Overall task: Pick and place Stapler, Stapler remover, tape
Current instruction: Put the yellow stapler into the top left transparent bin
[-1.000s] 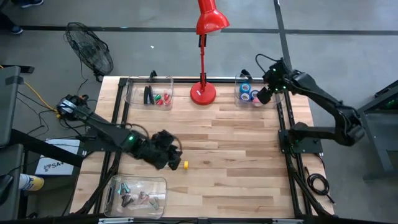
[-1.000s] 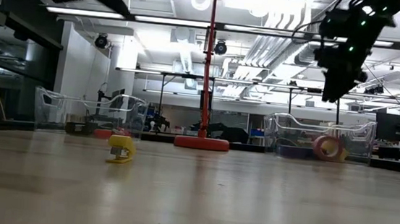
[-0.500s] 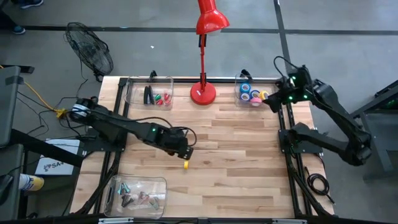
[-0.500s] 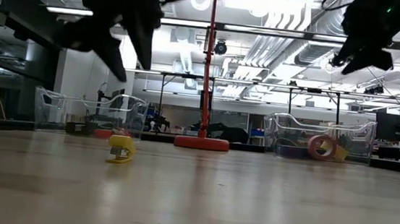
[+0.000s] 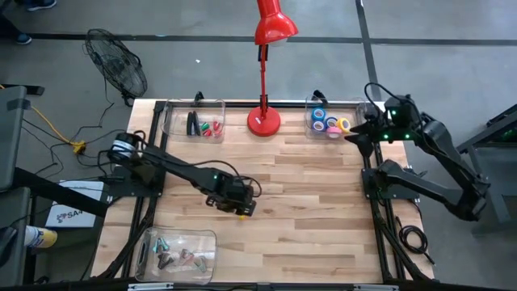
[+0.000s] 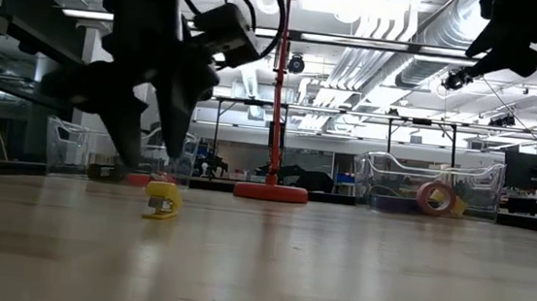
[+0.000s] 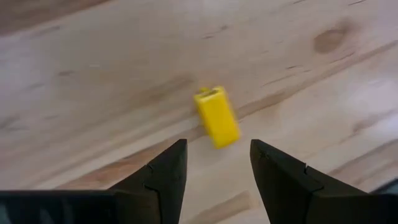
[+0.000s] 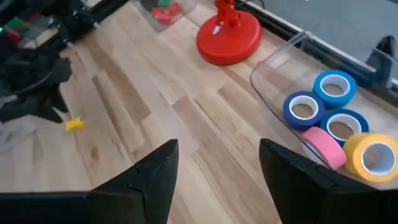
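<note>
Reaching for the yellow stapler with the left hand [image 7: 217, 163] spread above it; next, lowering and pinching.

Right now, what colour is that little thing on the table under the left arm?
Yellow; the small block shows best in the left wrist view.

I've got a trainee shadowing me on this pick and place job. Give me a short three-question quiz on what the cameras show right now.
1. True or false: the left claw is shut on the small yellow item.
2. Which container holds the tape rolls? A) clear bin right of the red lamp base B) clear bin at the table's near left edge
3. Fill in: the right claw hangs open beside the ____ bin.

Key: 1 false, it is open just above the item; 2 A; 3 tape.
</note>
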Tool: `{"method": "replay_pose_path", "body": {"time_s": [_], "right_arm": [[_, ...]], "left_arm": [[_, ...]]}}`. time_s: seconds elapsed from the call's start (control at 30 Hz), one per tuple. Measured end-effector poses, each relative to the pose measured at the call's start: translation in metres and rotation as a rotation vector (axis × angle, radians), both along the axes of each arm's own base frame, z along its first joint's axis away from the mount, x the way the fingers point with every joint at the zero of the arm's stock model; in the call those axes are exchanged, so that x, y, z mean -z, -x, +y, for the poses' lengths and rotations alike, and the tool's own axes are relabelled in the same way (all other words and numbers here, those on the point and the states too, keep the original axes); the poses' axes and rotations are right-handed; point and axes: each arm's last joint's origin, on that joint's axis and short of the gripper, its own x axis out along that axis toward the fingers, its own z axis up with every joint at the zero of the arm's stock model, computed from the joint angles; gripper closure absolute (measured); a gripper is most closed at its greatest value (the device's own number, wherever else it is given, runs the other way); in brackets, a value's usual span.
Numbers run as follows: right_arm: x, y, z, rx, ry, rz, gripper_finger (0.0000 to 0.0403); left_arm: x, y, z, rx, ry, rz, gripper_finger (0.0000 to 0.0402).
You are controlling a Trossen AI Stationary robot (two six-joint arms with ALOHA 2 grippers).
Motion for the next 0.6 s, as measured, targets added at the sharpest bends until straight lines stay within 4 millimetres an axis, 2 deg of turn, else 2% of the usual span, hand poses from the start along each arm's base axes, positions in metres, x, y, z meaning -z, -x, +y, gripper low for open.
{"method": "replay_pose_path", "body": {"time_s": [0.6], "right_arm": [[0.0000, -0.0062, 0.0073, -0.190, 0.113, 0.038, 0.0187]], "left_arm": [[0.0026, -0.0052, -0.0004, -0.208, 0.060, 0.014, 0.0229]]}}
